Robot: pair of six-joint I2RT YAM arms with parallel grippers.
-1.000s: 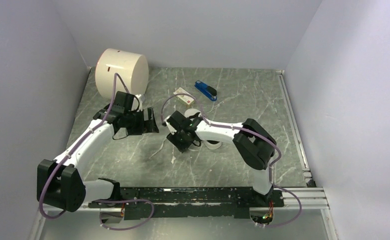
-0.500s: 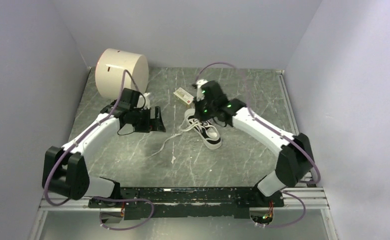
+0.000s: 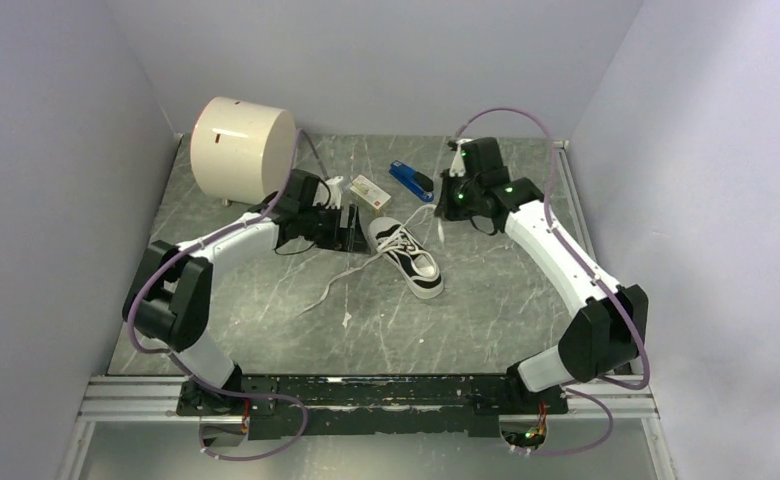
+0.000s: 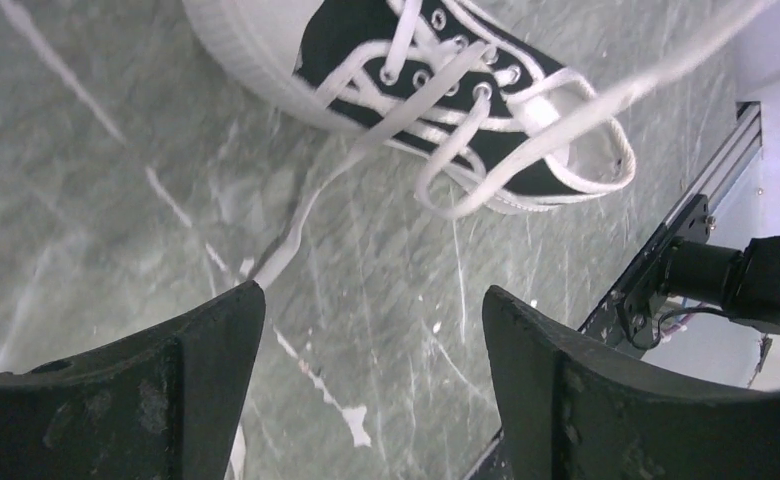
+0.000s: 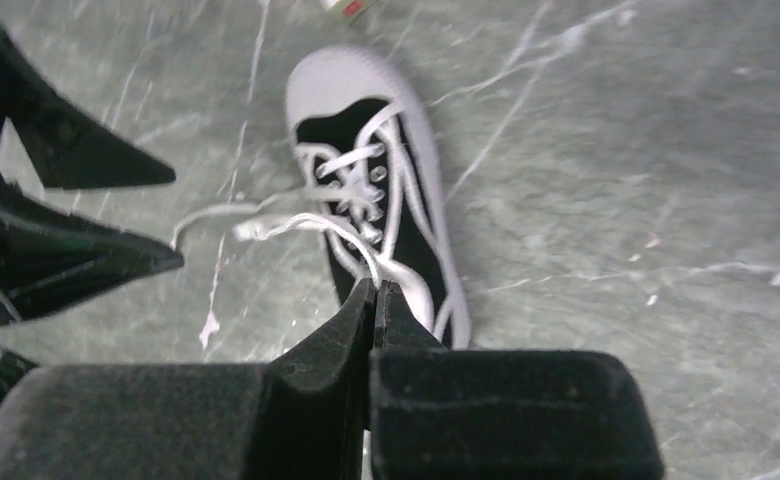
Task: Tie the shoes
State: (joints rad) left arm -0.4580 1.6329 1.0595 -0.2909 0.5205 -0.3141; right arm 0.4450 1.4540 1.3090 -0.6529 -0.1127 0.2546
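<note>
Sneaker [image 3: 408, 258] untied, right gripper [image 5: 374, 290] clamped tight on its white lace [image 5: 296, 222], left gripper [image 4: 371, 295] spread wide, holding nothing

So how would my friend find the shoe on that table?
Start at the big cream cylinder in the far left corner and look right, toward the middle of the grey table. The sneaker lies there, nearer than the small box and blue stapler. It alone is black and white, with long white laces.
</note>
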